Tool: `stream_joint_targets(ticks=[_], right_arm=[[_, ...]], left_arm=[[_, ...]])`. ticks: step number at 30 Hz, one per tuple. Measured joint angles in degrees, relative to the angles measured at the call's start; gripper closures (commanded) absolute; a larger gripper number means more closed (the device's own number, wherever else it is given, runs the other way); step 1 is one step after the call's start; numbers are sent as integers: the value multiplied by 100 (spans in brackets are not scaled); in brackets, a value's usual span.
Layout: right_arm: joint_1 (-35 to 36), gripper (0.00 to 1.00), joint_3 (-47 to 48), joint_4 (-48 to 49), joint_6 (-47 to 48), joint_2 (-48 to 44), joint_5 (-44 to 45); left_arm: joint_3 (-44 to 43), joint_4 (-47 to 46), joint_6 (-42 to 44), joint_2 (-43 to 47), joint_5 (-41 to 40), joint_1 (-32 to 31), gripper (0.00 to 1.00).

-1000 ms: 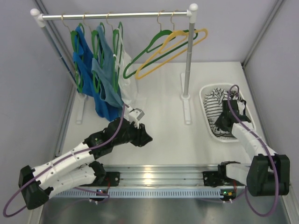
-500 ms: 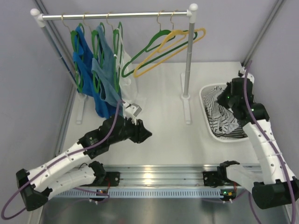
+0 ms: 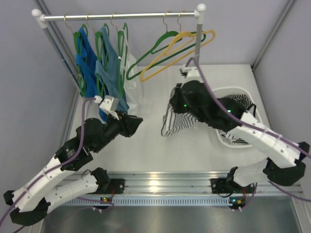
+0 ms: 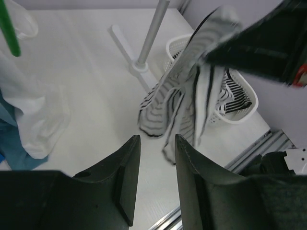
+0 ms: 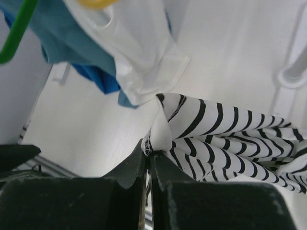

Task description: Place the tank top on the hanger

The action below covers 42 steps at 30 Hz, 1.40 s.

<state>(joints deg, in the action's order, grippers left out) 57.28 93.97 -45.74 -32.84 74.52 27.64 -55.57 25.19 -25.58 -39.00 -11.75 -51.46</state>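
Right wrist shows right jaws clamped on tank top (image 5: 216, 129).

White table, not much parked on it

The white table (image 3: 155, 145) carries a white laundry basket (image 3: 236, 89) over on the right, and the clothes rack (image 3: 196, 43) stands on it toward the back, with its flat white foot (image 4: 125, 48) resting on the tabletop. A metal rail (image 3: 160, 182) runs along the near edge.

Bright, even overhead light; faint shadows; glare on front rail (image 3: 155, 186); wrist-view foregrounds blurred.
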Motion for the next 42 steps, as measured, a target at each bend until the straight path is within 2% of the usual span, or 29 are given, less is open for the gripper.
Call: stream_joint_targets(ticks=[4,7,8,10,11,14,18,24,28,31,34,39,42], right_arm=[[850,100,15,168,-37,922,-44],[1119,79,-197,442,-101,1353,-184],[1147,65,-337,466,-125,1390,-203],[1134,49,-669,535,-195,1338,-199],[1088,43,-881,568,-240,1244,-199],[734,41,-1596,555,-398,702,-199],[-466,42,-2465,354,-695,-494,-120],[-3016,39,-3681,162,-824,-2243,-208],[-4625,34,-4369,186,-719,-2542,-870],[-5574,26,-4909,306,-643,-2455,-1357],[-6105,21,-5213,459,-634,-2306,-1657],[-6435,21,-5462,1003,-713,-2037,-1908],[-6483,26,-5619,1405,-796,-1821,-2004]], left_arm=[[-116,61,0,168,-428,-2,59],[-122,107,-4,184,-599,0,59],[-122,142,-4,170,-627,-2,59],[-122,192,-11,136,-638,0,58],[-118,197,-22,120,-634,-2,57],[-70,188,-42,55,-579,0,57],[76,173,-74,-101,-389,-2,57],[284,94,-125,-461,55,0,57],[363,15,-129,-621,308,0,57],[411,-28,-129,-638,433,-2,56],[448,-90,-129,-662,544,-2,56],[511,-122,-125,-662,647,-2,56],[549,-116,-116,-660,649,-2,56]])
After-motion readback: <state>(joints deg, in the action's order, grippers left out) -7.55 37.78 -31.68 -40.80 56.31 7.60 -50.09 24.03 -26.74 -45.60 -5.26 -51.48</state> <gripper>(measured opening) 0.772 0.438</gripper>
